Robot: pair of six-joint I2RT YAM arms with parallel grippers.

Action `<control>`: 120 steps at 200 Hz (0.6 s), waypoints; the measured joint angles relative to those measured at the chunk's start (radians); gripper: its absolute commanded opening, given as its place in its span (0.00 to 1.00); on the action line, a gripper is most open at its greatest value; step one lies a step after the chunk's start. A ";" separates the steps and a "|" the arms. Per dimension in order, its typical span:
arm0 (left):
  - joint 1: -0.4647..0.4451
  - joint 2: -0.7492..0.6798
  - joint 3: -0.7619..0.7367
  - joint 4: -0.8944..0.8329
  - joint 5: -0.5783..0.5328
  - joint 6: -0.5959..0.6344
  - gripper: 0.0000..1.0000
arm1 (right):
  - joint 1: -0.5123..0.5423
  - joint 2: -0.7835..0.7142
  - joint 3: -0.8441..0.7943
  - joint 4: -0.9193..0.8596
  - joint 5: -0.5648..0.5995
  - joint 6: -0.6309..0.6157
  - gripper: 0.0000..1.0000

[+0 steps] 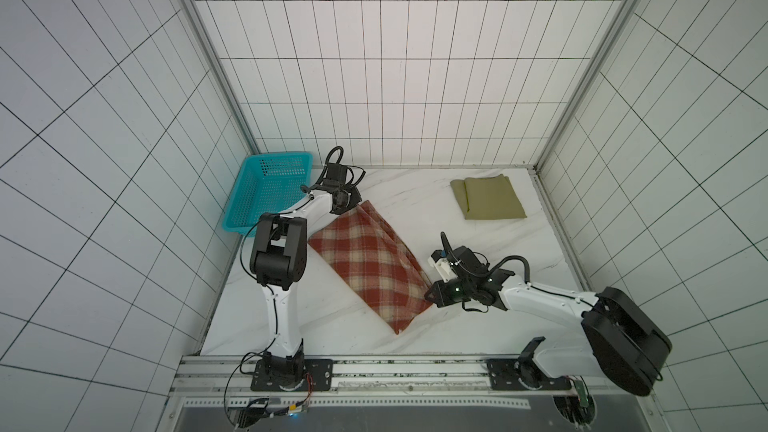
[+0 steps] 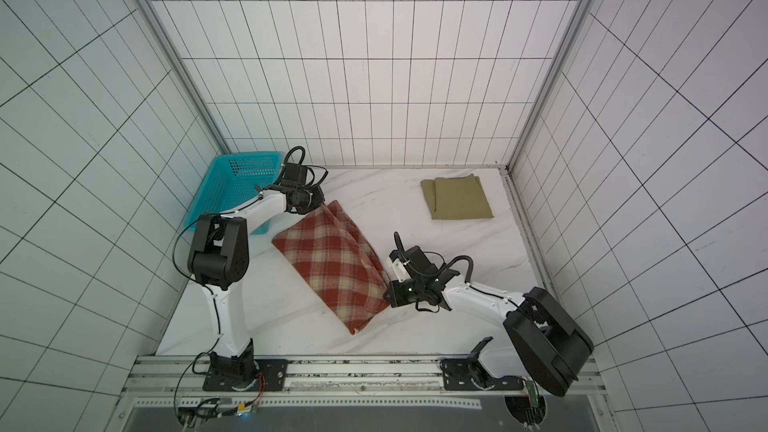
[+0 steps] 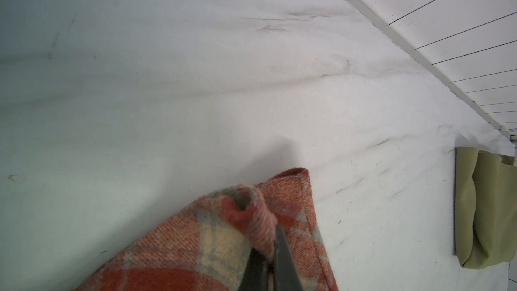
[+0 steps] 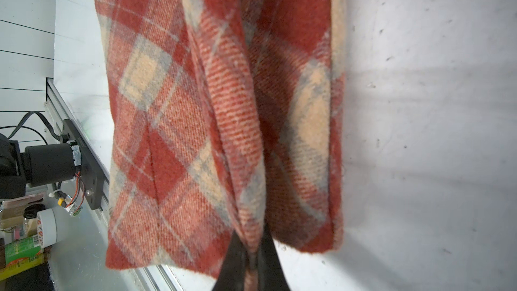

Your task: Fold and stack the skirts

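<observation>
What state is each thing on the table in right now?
plaid skirt: doubled over, pinched at two ends, partly lifted.
olive skirt: folded, lying flat on the table, untouched.
basket: nothing seen inside.
left gripper: shut on the plaid skirt.
right gripper: shut on the plaid skirt.

One skirt [image 1: 365,268] lay on the table [image 1: 436,218], lower centre; a second skirt [image 1: 490,198] upper right of it, a basket [image 1: 266,197] upper left.
</observation>
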 measured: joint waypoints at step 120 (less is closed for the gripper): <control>-0.027 0.002 0.030 -0.001 0.011 -0.001 0.00 | -0.006 -0.022 0.019 -0.071 0.039 -0.018 0.00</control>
